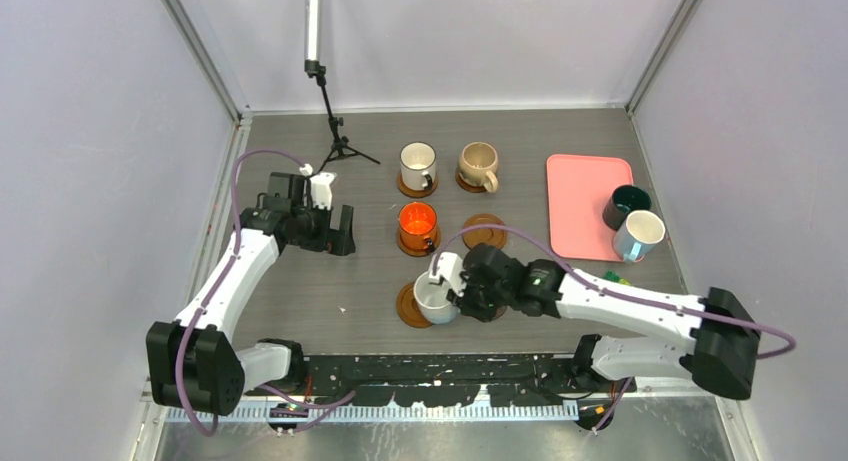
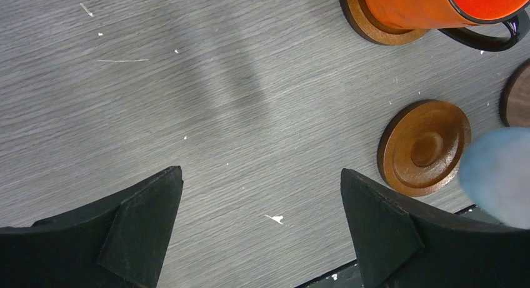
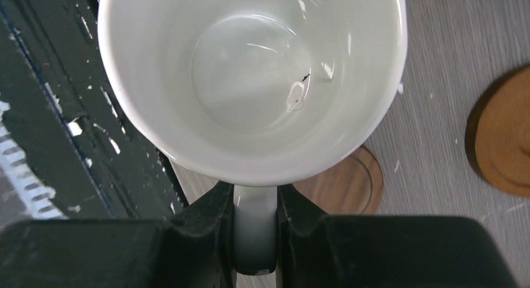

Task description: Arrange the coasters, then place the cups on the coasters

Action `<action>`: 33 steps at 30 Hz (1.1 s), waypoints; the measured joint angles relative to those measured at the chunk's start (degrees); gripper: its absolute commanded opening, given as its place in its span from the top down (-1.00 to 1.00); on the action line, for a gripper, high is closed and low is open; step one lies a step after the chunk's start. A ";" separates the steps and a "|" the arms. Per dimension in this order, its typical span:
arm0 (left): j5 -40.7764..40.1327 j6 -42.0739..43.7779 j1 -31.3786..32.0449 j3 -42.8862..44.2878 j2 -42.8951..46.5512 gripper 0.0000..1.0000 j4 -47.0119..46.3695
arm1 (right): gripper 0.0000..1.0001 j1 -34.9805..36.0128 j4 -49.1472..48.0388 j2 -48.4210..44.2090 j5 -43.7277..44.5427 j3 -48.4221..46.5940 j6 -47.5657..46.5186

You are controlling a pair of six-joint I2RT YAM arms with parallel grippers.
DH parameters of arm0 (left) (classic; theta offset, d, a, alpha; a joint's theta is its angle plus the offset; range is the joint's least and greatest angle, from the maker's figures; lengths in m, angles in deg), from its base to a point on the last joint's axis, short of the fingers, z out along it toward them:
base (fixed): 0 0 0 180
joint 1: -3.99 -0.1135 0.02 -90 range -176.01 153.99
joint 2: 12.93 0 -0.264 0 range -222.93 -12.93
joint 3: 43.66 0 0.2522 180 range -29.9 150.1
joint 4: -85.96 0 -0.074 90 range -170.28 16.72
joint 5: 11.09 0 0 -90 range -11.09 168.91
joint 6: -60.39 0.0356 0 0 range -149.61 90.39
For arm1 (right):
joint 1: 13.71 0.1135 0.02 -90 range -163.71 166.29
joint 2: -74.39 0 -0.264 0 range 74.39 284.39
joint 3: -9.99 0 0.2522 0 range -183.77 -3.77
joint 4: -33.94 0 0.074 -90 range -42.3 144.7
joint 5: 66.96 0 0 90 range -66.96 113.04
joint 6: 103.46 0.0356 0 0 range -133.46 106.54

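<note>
Low in the middle of the overhead view, the right gripper (image 1: 462, 301) has its 2 black fingers pinched narrowly on the handle of a light blue mug with a white inside. The mug is upright, mouth up, and overlaps a round reddish-brown wooden coaster (image 1: 407, 306). I cannot tell whether its base touches the disc. From the right wrist, another coaster peeks out beneath the mug at lower right.

Left of centre, the left gripper (image 1: 338, 231) hangs over the grey wood-grain table (image 1: 300, 301) with its jaws spread wide, holding nothing.

Just above the held mug, a glossy orange mug (image 1: 417, 221) sits on its own coaster. Further up, a white mug and a beige mug (image 1: 479, 165) each stand on 1 too. An empty brown coaster (image 1: 484, 231) lies just right of the orange mug.

At the right, a pink rectangular tray (image 1: 580, 196) carries a dark green mug (image 1: 626, 205) and a light blue mug (image 1: 640, 235), which touch near its lower right corner.
</note>
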 measured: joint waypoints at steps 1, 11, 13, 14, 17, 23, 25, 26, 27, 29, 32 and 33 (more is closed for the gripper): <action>0.02 -0.07 0.00 -0.09 0.11 -0.99 0.00 | 0.99 1.18 -1.31 1.31 0.96 0.00 0.00; 0.07 -0.26 0.00 -0.83 1.03 -0.99 -0.96 | 0.99 6.29 -14.82 8.09 8.09 1.62 0.26; 0.07 -0.28 0.00 -1.16 1.03 -0.99 -1.09 | 0.99 6.29 -16.76 9.40 9.01 1.77 0.26; 0.07 -0.33 0.00 -1.31 1.03 -0.99 -1.18 | 0.99 6.27 -17.59 9.92 9.29 1.86 0.31; 0.09 -0.42 0.00 -1.42 1.03 -1.00 -1.29 | 0.99 6.25 -19.23 10.99 9.75 2.05 0.37; 0.07 -0.42 0.00 -1.44 1.11 -0.99 -1.68 | 0.99 6.27 -20.65 11.37 9.38 3.26 0.59; 0.07 -0.42 0.00 -1.44 1.14 -0.99 -1.70 | 1.00 6.27 -20.70 11.39 9.01 3.72 0.70; 0.07 -0.42 0.00 -1.46 1.14 -0.99 -1.73 | 0.96 6.27 -20.70 11.39 8.94 3.96 0.74; 0.07 -0.42 0.00 -1.51 1.14 -0.99 -1.73 | 0.89 6.27 -20.74 11.39 8.79 4.20 0.76; 0.07 -0.42 0.00 -1.57 1.14 -0.99 -1.75 | 0.63 6.27 -20.98 11.39 8.59 4.70 0.79; 0.04 -0.42 0.00 -1.66 1.14 -0.99 -1.75 | 0.49 6.27 -22.08 11.39 8.41 5.27 0.81; 0.07 -0.42 0.00 -1.66 1.14 -0.99 -1.75 | 0.49 6.27 -22.36 11.39 8.31 5.44 0.85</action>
